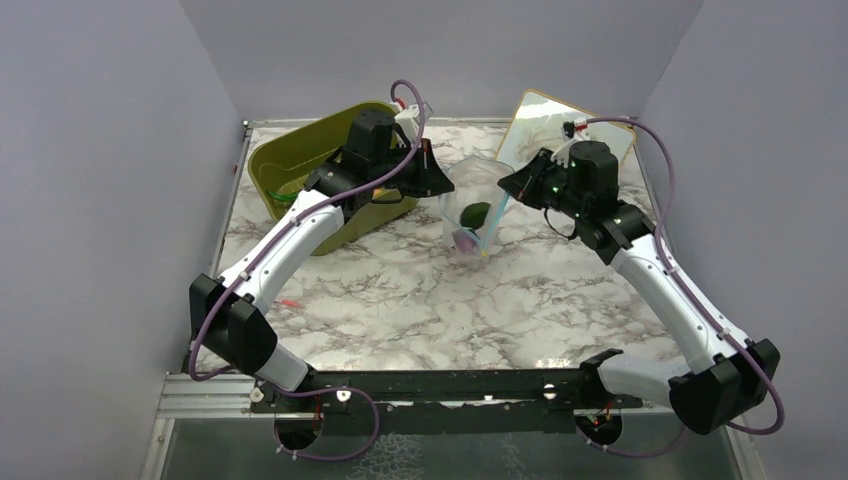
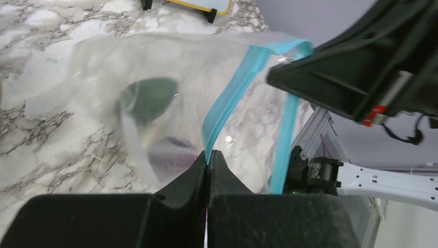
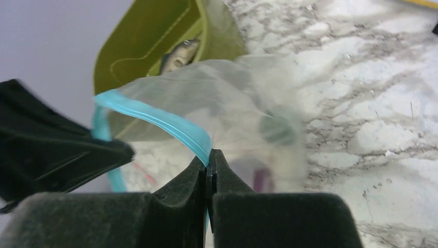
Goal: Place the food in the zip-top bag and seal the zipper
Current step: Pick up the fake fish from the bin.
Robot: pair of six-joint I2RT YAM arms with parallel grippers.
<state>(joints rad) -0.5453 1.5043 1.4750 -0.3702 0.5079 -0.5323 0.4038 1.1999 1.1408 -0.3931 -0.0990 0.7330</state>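
Note:
The clear zip-top bag [image 1: 470, 195] hangs between my two grippers at the back middle of the table, its bottom hanging above the marble. Inside are a dark green vegetable [image 1: 476, 213] and the pink-purple onion [image 1: 466, 240]. My left gripper [image 1: 445, 180] is shut on one end of the light blue zipper [image 2: 232, 95]. My right gripper [image 1: 510, 183] is shut on the zipper's other end [image 3: 155, 119]. The mouth gapes between them. In the left wrist view the green piece [image 2: 150, 98] and the onion [image 2: 170, 160] show through the plastic.
The olive-green tub [image 1: 300, 160] stands at the back left, right behind my left arm, with a greyish-green piece [image 3: 178, 54] in it. A yellow-rimmed board [image 1: 545, 120] leans at the back right. A small red bit [image 1: 290, 302] lies on the table's left side.

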